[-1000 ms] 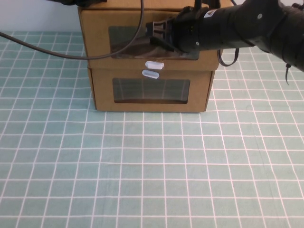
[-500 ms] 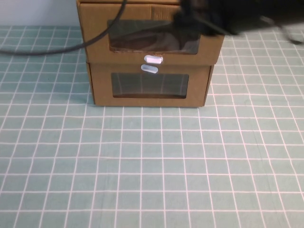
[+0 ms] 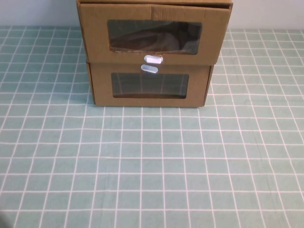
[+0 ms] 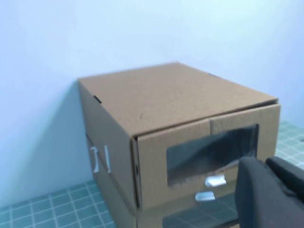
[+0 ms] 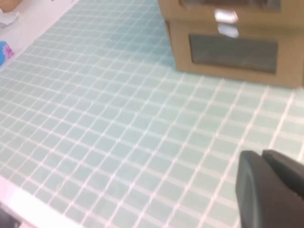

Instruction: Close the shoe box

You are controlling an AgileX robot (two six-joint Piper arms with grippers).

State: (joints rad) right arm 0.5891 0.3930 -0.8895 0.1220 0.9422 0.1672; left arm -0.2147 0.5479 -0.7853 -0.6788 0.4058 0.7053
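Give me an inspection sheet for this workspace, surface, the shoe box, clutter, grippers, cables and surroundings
Surface: teal mat with a white grid, flat, bare in front of the boxes.
Job's things: shoe box, the upper of two stacked cardboard boxes; wide window, white pull tab; drawer front nearly flush with the shell, a thin gap showing in the left wrist view.
Clutter: lower box beneath it, with a narrower window.
Grippers: left gripper beside the shoe box's front, apart from it; right gripper above the open mat, away from the boxes; neither appears in the high view.
Cables: nothing seen.
Surroundings: pale blue wall behind the boxes; white edge beyond the mat.
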